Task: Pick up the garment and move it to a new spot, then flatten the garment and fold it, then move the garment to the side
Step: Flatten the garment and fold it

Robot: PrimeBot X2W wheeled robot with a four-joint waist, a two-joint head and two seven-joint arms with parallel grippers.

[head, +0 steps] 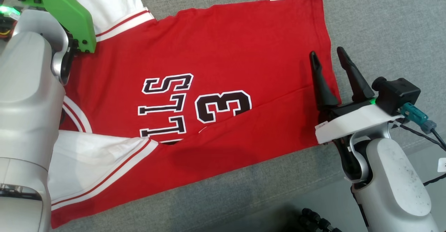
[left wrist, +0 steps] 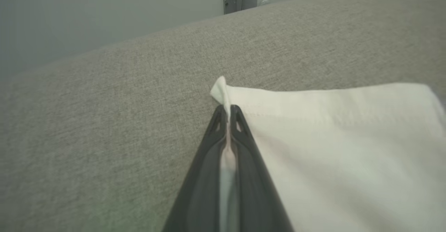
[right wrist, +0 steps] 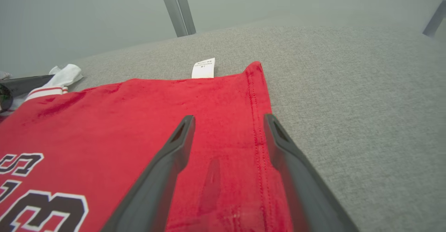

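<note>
Head view, garment (head: pixel 223 47): red jersey with white sleeves, spread print-up on the grey surface (head: pixel 383 23); its near side is folded over part of the print.
Head view, risk: a pull from the sleeve end alone would probably drag the whole jersey sideways and deepen that fold, since nothing pins the hem.
Head view, right gripper (head: pixel 328 54): fingers spread wide and holding nothing, tips over the hem edge and pointing away from the robot; the forearm sits low at lower right.
Head view, left forearm (head: pixel 31 85): reaches up the left side past the shoulder trim toward the far sleeve; its fingers are hidden beyond the green mount (head: pixel 69 16).
Left wrist view, left gripper (left wrist: pixel 228 111): fingers closed tight on the corner of the white sleeve (left wrist: pixel 331 138), with a small tuft of cloth standing out past the tips.
Left wrist view, risk: the bite is shallow and at the very corner, so the cloth may slip free under tension; how many layers are caught cannot be told.
Left wrist view, pose: fingers lie at a low angle to the surface.
Right wrist view, stitched hem (right wrist: pixel 256 127): runs between the open fingers, the care label (right wrist: pixel 203 68) beyond; contact with the cloth cannot be told.
Right wrist view, risk: closing from this straddle, one finger over cloth and one at its edge, could miss the hem or bunch it.
</note>
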